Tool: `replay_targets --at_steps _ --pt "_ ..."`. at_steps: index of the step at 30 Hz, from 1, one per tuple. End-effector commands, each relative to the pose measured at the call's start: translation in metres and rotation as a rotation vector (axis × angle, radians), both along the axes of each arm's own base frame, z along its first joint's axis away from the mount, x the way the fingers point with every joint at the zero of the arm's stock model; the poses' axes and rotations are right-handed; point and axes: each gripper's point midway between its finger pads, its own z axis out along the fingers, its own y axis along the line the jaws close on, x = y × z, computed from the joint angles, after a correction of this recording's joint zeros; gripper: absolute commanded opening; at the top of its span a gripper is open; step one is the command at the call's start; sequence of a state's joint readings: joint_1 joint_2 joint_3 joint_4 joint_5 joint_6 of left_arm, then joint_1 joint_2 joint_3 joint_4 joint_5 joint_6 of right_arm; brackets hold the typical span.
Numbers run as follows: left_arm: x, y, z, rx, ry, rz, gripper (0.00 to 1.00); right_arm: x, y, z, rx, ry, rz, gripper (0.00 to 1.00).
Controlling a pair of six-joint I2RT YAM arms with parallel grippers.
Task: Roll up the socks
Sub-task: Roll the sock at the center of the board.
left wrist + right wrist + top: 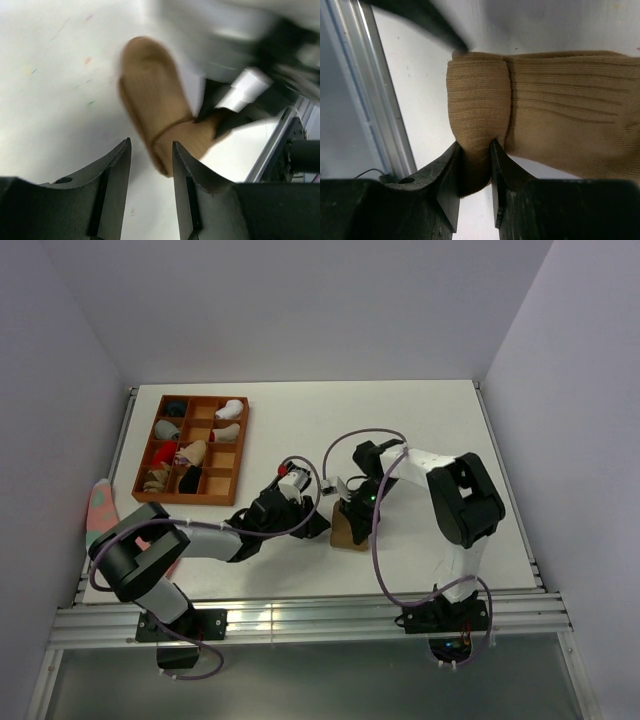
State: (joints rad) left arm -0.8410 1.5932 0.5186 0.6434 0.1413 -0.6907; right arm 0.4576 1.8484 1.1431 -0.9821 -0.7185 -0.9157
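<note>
The tan-brown sock (347, 533) lies on the white table between the two arms, near the front. In the right wrist view its near end is folded into a roll (477, 95) and the rest lies flat (570, 110). My right gripper (476, 146) is shut on that rolled end; it also shows in the top view (358, 520). My left gripper (151, 145) is open and empty, its tips just short of the sock's end (165, 120); in the top view it sits just left of the sock (315, 525). The black striped sock is not in view.
A brown wooden tray (240, 455) with several compartments of sock bundles stands at the back left. A pink sock (100, 505) lies at the table's left edge. An aluminium rail (300, 620) runs along the near edge, close to the sock.
</note>
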Motion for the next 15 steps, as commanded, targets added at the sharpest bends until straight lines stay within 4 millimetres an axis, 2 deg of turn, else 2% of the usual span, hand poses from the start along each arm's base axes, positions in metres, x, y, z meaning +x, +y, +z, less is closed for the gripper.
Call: replay_targets --at_steps 1,8,15 --pt "0.0 -0.011 0.041 -0.04 -0.211 -0.056 0.44 -0.008 -0.014 0.002 -0.075 0.117 0.003 0.28" --pt "-0.008 -0.026 0.047 0.019 -0.301 -0.159 0.46 0.002 -0.013 0.002 -0.082 0.268 -0.024 0.29" --pt "-0.015 -0.042 0.034 0.055 -0.325 -0.275 0.5 0.009 -0.014 0.0 -0.091 0.338 -0.026 0.29"
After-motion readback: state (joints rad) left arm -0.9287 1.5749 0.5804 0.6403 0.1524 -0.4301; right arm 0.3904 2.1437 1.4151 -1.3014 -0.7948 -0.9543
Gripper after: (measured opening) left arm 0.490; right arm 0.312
